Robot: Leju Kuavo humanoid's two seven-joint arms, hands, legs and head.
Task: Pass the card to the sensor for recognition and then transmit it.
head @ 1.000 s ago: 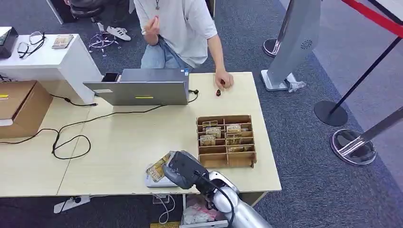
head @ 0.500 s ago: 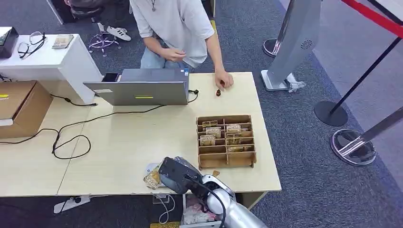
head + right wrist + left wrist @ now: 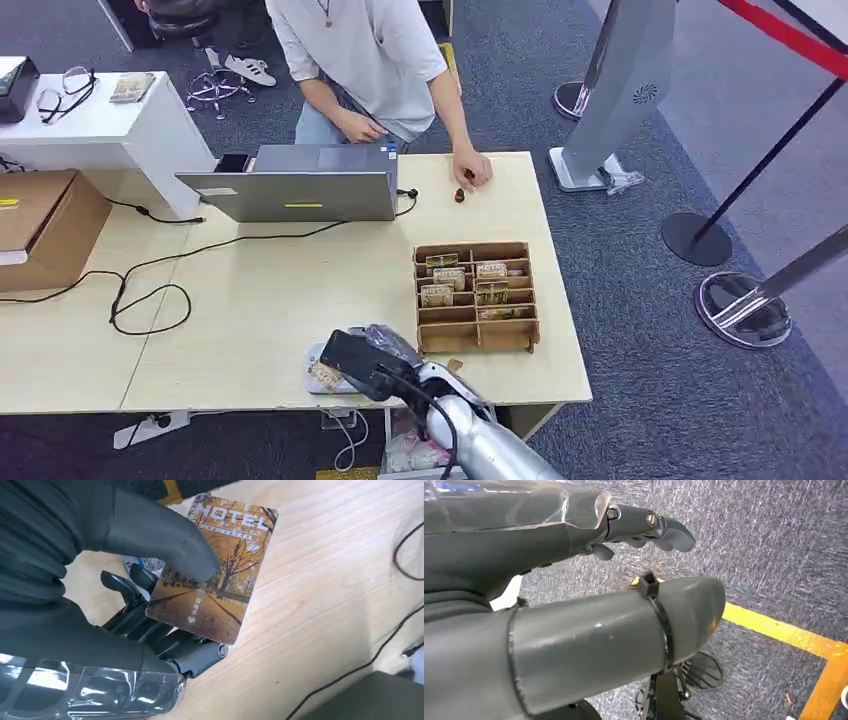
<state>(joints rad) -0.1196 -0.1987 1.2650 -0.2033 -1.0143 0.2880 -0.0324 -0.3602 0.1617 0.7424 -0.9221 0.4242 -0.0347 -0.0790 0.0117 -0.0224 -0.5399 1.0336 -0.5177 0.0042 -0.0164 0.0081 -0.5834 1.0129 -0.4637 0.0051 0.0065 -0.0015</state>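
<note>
One thin, stiff, likely slippery hotel card (image 3: 215,575), pinched by right hand (image 3: 125,580) thumb over fingers near its edge above the desk (image 3: 320,605); left hand (image 3: 574,605) empty, fingers apart.

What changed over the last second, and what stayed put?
The right hand, gripping the card, lowered over the white sensor. The person's raised hand dropped behind the laptop. The card tray stayed.
</note>
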